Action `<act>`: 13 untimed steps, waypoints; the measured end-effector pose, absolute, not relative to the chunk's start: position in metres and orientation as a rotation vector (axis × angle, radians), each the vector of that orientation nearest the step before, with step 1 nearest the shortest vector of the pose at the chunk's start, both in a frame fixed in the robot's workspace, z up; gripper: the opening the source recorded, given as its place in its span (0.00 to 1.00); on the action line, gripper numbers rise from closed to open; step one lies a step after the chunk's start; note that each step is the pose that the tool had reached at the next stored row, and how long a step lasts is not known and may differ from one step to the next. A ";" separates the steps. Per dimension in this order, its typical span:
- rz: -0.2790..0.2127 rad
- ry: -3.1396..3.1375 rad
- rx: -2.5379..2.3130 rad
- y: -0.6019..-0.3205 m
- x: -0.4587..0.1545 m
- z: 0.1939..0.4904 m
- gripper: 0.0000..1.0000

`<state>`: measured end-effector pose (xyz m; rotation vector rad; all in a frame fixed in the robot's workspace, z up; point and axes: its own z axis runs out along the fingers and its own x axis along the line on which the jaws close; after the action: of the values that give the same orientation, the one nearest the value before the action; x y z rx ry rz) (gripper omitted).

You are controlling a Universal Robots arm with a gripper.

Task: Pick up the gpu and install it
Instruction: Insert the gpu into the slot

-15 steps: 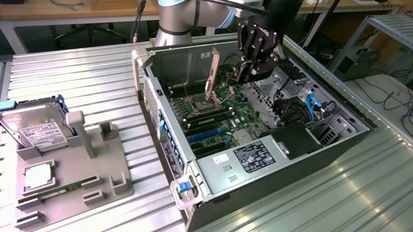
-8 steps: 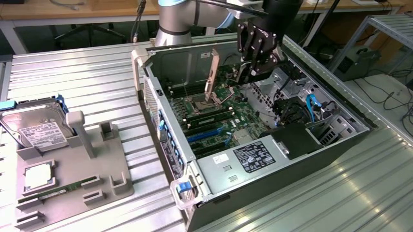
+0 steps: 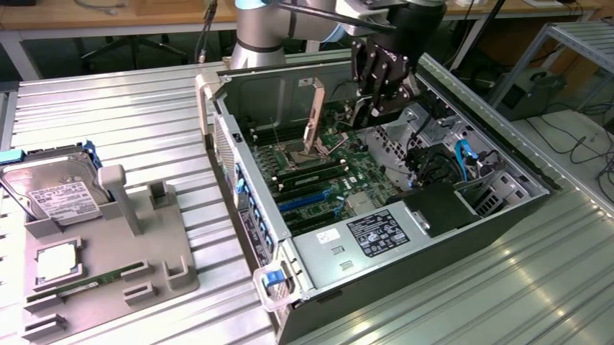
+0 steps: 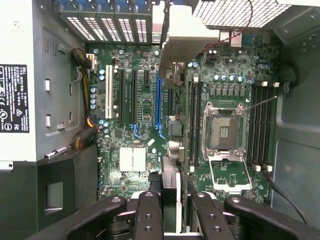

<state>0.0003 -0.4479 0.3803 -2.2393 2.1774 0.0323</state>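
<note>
My gripper (image 3: 376,108) hangs inside the open computer case (image 3: 479,215), above the motherboard (image 3: 326,180). It is shut on the gpu (image 4: 172,182), a green card seen edge-on between the black fingers (image 4: 149,210). The card's silver end bracket (image 4: 186,45) points toward the rear slot openings (image 4: 107,25). In the exterior view that bracket (image 3: 315,111) stands upright at the left of the gripper. The card floats above the board, just beside the blue expansion slot (image 4: 159,100) and not seated in it.
The CPU socket (image 4: 223,132), memory slots (image 4: 260,130) and power supply (image 3: 374,233) surround the slot area, with cables (image 3: 465,162) at the case's exterior-right side. On the exterior view's left, a grey holder (image 3: 144,244) carries a hard drive (image 3: 57,190) and a memory stick (image 3: 91,284).
</note>
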 end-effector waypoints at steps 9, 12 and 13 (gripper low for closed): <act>0.033 2.177 -2.239 -0.448 0.000 0.369 0.27; 0.034 2.177 -2.239 -0.448 0.000 0.364 0.27; 0.034 2.177 -2.239 -0.448 0.000 0.363 0.27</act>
<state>0.0003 -0.4480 0.3627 -2.2387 2.1768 0.0335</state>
